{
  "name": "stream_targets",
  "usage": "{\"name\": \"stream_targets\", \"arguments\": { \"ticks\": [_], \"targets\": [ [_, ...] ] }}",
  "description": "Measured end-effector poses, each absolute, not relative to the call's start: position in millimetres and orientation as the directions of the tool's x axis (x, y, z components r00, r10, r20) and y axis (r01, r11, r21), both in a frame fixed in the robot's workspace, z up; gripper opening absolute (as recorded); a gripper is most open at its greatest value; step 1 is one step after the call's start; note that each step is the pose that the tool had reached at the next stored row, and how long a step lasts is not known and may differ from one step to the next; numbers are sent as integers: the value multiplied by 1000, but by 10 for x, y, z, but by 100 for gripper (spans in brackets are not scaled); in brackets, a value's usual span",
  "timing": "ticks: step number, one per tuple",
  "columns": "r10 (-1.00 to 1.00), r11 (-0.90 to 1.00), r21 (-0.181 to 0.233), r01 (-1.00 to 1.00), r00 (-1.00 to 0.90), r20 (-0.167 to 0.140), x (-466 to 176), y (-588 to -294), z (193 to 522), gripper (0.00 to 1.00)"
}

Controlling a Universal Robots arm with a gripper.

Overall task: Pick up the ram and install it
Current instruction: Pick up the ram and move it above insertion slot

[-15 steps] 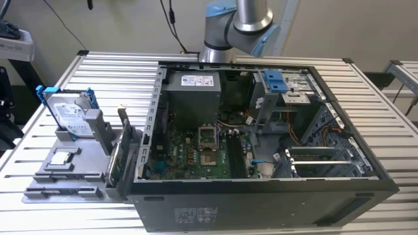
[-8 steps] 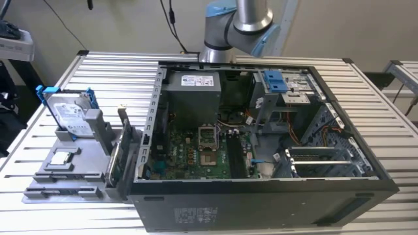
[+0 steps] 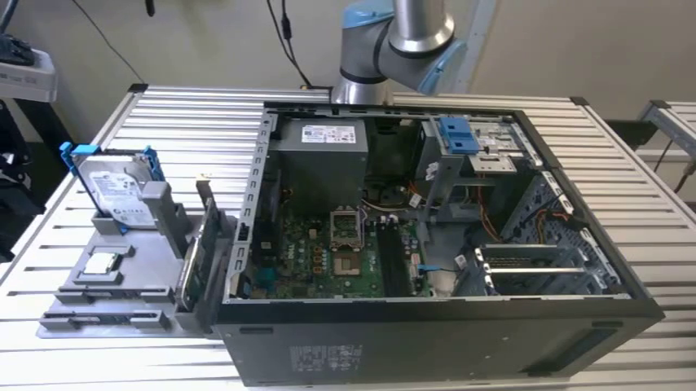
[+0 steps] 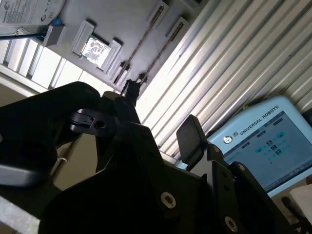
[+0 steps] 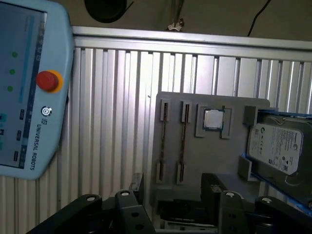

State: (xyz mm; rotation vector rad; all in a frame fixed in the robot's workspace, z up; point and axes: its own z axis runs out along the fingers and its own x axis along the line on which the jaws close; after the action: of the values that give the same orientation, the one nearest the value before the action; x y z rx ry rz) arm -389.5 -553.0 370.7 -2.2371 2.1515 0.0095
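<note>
Gripper [image 5: 174, 184], jaws wide, empty, facing ram [image 5: 183, 141] in grey tray [image 5: 214, 161]: best centred squarely along stick's thin edge.

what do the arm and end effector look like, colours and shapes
The arm is a silver metal tube with grey rounded joints and light blue caps. In the second wrist view, the end effector is matte black and angular, built of plates with round screw holes, and one finger carries a flat rectangular pad.
</note>
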Motion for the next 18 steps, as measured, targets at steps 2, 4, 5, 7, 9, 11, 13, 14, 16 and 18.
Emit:
{"name": "stream_targets", "arguments": {
  "ticks": [2, 4, 5, 7, 9, 11, 13, 14, 16, 18],
  "targets": [
    [-999, -39, -23, -999, 39, -31, -3896, -5530, 3707, 59],
    [-999, -39, -23, -999, 39, -30, -3896, -5530, 3706, 59],
    [-999, -39, -23, -999, 39, -30, -3895, -5530, 3702, 59],
    [-999, -39, -23, -999, 39, -30, -3896, -5530, 3693, 59],
    [-999, -39, -23, -999, 39, -30, -3896, -5530, 3680, 59],
    [-999, -39, -23, -999, 39, -30, -3896, -5530, 3664, 59],
    [-999, -39, -23, -999, 39, -30, -3896, -5530, 3649, 59],
    [-999, -39, -23, -999, 39, -30, -3896, -5530, 3641, 59],
    [-999, -39, -23, -999, 39, -30, -3896, -5530, 3627, 59],
    [-999, -39, -23, -999, 39, -30, -3896, -5530, 3609, 59]
  ]
}}
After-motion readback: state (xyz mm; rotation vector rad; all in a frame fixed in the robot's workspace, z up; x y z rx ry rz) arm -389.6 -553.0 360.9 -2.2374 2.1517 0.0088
